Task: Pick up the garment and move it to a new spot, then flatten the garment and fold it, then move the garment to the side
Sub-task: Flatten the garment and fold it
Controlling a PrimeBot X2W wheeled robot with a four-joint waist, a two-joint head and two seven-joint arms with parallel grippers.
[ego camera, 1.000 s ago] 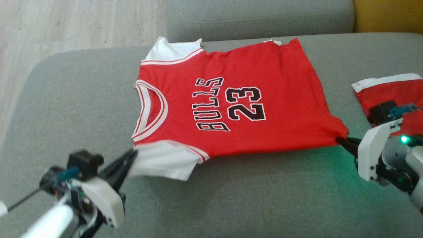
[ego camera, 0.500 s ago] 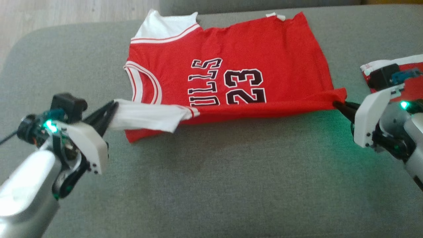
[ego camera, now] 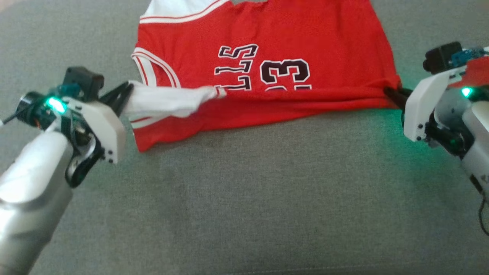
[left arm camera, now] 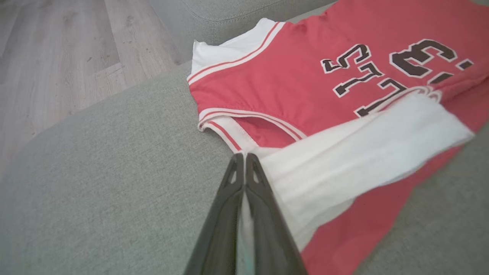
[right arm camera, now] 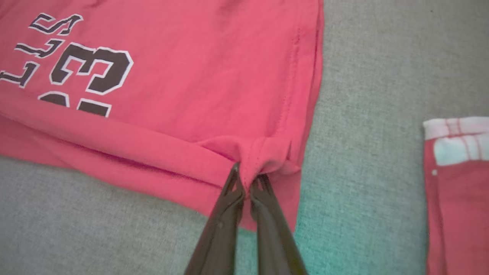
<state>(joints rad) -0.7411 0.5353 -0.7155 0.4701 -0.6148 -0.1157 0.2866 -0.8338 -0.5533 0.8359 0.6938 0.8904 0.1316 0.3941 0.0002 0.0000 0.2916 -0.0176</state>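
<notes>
Left claw [ego camera: 126, 93] is clamped shut on the end of the white sleeve [ego camera: 164, 105] at the near left of the jersey [ego camera: 275, 38]. In its own wrist view the two fingers meet with white cloth pinched between them. Right claw [ego camera: 389, 93], at the near right, is likewise closed on a bunched bit of the red hem corner [right arm camera: 263, 156].

Between the two, the near long edge of the jersey is raised off the grey sofa seat [ego camera: 248, 198] and rolled over toward the far side, covering the lower part of the black lettering [ego camera: 284, 70]. Beyond that roll the rest of the jersey lies flat, print up, with the other white sleeve [left arm camera: 229, 47] at its far left corner. To the right, apart from it, lies another red-and-white garment [right arm camera: 454, 191]. Further off are the sofa back [left arm camera: 229, 11] and the wooden floor [left arm camera: 57, 57].

Judging from this, placing and flattening look done and the first lengthwise fold is under way. Laying that edge down, any further folds and the move to the side remain.
</notes>
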